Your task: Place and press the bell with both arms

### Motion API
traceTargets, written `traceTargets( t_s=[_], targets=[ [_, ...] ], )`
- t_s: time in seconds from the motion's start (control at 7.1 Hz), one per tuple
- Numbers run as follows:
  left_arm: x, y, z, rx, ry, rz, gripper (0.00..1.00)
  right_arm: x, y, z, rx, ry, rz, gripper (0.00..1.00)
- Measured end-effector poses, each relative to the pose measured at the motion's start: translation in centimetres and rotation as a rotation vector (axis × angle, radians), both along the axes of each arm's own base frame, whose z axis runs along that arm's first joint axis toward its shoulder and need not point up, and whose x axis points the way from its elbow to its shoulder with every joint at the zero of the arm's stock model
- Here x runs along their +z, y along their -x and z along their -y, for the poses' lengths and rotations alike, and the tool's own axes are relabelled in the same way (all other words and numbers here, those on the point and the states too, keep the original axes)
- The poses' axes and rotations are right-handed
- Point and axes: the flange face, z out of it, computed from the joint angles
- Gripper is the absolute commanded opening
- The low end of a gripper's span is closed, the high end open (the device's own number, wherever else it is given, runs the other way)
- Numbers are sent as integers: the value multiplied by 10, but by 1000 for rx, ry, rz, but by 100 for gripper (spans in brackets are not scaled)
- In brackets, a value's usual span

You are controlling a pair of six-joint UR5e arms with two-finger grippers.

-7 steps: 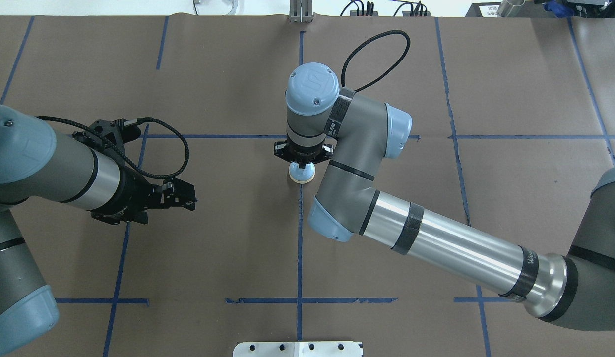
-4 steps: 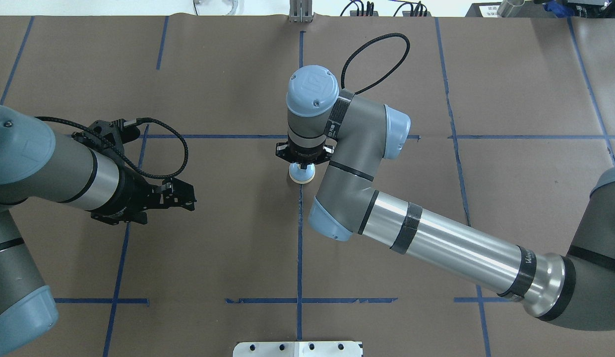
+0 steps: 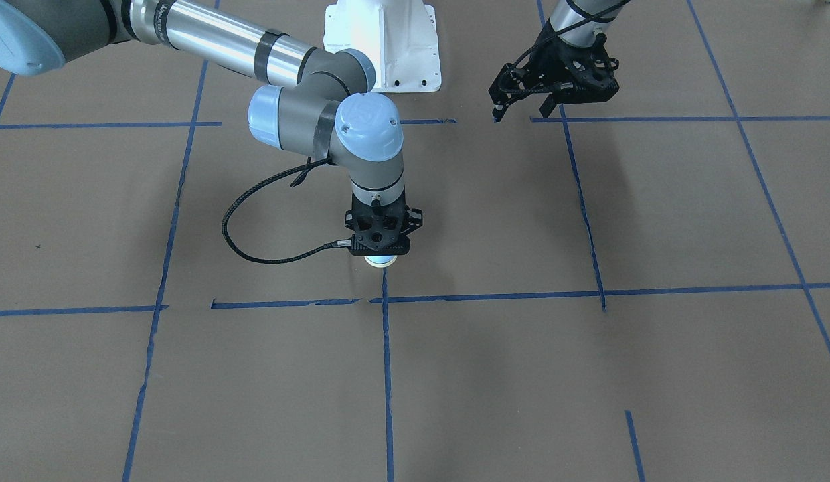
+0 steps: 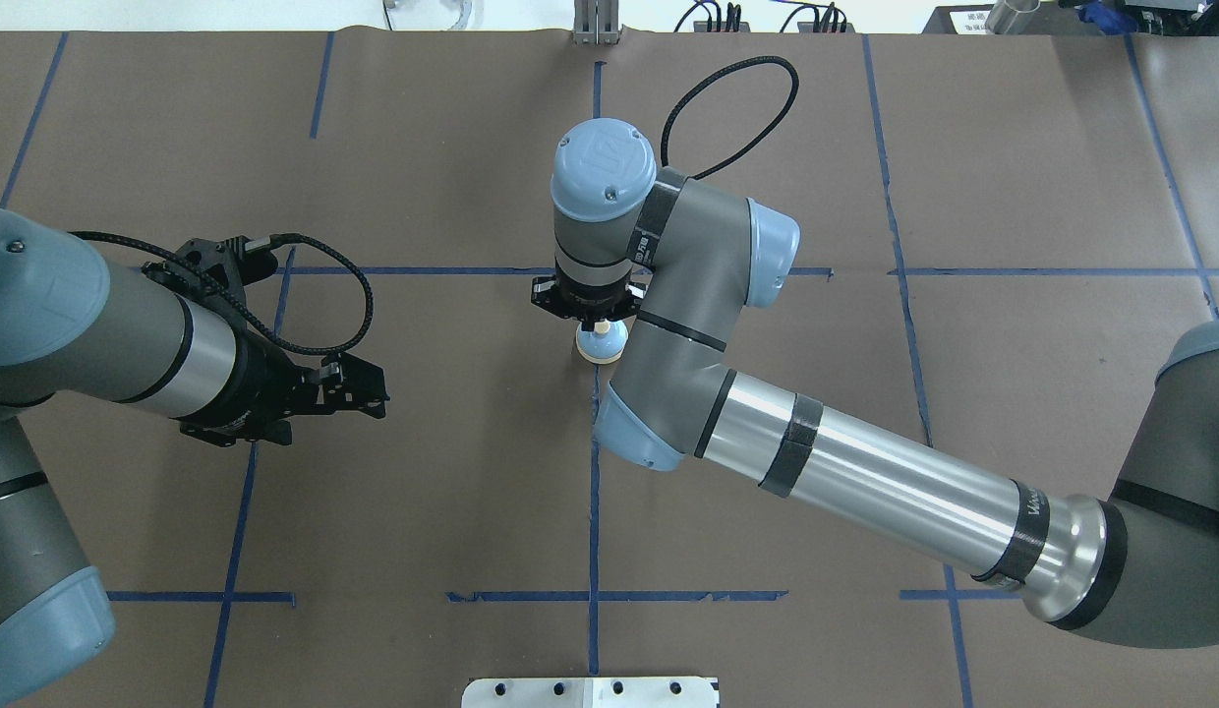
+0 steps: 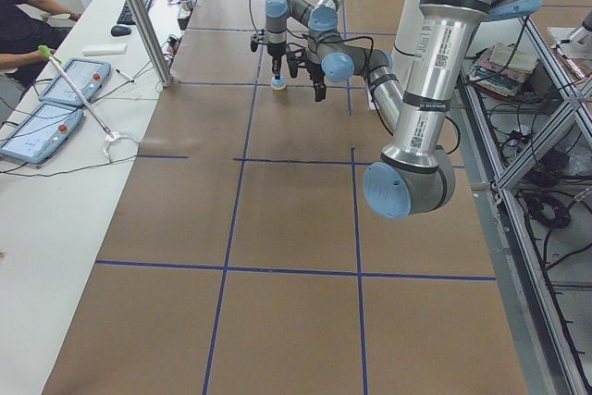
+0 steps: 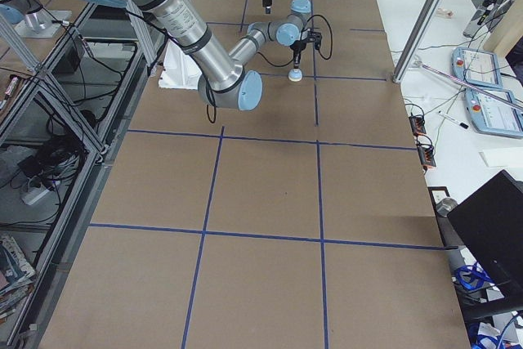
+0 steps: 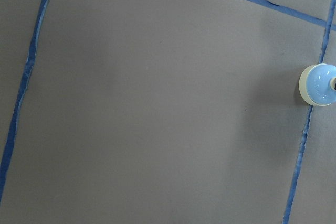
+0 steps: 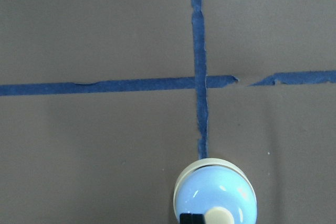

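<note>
The right arm point(image 4: 865, 482) has swung its wrist slightly toward the robot's left since a second ago, uncovering more of the bell point(image 4: 602, 344), which has not moved. The black cable loop point(image 4: 727, 108) off that wrist has shifted with it.

A brown paper-covered table point(image 4: 423, 492) is marked with blue tape lines that meet at a tape cross point(image 8: 199, 82). The bell stands upright on the tape line running from the cross toward the robot, just on the robot's side of it. The right gripper point(image 4: 592, 317) points straight down over the bell and hides most of it in the front-facing view. Its fingertips point(image 8: 191, 217) look drawn together, and one dark tip sits just beside the button point(image 8: 219, 216); whether it touches is unclear. The left arm point(image 4: 128, 334) holds the left gripper point(image 4: 372, 390) well to the robot's left of the cross, jaws spread and holding nothing. A white pedestal point(image 3: 381, 47) stands at the robot's edge, in line with the cross.

The bell is a glossy light-blue dome on a cream round base with a cream button on top.
</note>
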Motion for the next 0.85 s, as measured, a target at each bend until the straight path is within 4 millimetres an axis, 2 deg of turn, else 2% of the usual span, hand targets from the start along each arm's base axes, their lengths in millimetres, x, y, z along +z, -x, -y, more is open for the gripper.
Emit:
traceTargets(
  t_s=[0.14, 0.28, 0.42, 0.56, 0.7, 0.85],
  targets=[
    [0, 0, 0, 0, 0, 0, 100, -9, -18, 3, -6, 12, 27, 0],
    [0, 0, 0, 0, 0, 1, 100, -10, -44, 1, -11, 20, 47, 0],
    [1, 0, 0, 0, 1, 1, 100, 0, -71, -6, -13, 22, 65, 2],
    [1, 0, 0, 0, 1, 3, 100, 19, -108, -16, -12, 28, 86, 22],
    [6, 0, 0, 3, 2, 10, 100, 45, -151, -28, -22, 31, 106, 50],
    [16, 1, -1, 14, -2, 28, 100, 76, -200, -44, -46, 15, 119, 100]
  ],
)
